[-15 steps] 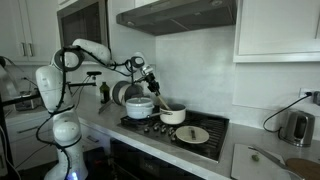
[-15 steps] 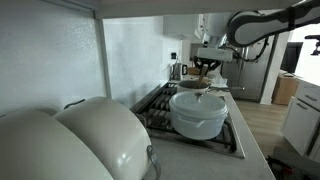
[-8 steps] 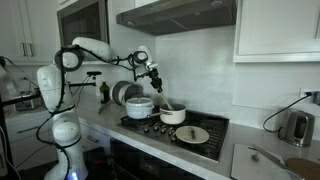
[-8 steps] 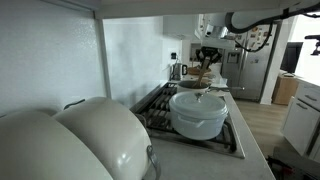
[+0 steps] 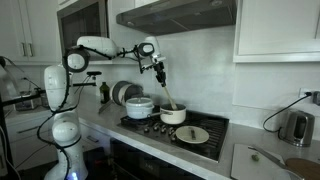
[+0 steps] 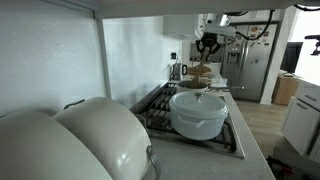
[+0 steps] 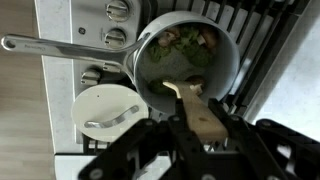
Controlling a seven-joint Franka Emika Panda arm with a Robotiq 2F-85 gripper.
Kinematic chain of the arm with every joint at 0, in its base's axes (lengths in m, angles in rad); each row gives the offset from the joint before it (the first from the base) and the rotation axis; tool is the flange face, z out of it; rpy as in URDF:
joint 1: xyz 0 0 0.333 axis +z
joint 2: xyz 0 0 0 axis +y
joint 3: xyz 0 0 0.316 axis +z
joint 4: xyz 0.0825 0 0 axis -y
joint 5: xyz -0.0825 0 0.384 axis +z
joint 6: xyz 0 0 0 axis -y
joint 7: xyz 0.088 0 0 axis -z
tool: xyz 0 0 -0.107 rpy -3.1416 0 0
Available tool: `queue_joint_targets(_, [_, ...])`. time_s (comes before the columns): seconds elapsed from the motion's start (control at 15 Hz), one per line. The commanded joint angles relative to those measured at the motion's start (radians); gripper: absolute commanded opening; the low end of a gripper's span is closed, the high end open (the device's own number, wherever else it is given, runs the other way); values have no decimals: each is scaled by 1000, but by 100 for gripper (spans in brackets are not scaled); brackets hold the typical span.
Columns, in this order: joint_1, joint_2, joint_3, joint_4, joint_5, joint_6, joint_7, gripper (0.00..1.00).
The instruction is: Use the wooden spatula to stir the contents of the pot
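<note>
- Gripper [image 5: 159,67] jaws clamp the wooden spatula [image 5: 165,90] at its handle top — this places them clear of the food [image 7: 190,45].
- Spatula blade reaches into the pot [image 7: 148,72] on the stove [image 7: 268,42].

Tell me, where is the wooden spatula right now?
In the wrist view, the wooden spatula is pinched in the hand at the bottom middle. Its tip reaches the near edge of the pot of food.
</note>
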Motion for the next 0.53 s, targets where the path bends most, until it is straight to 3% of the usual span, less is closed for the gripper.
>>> queue_joint_targets(0.0, [-23, 106, -25, 159, 84, -50, -92, 7])
queue_joint_targets(0.47, [-27, 228, -44, 321, 168, -210, -139, 7])
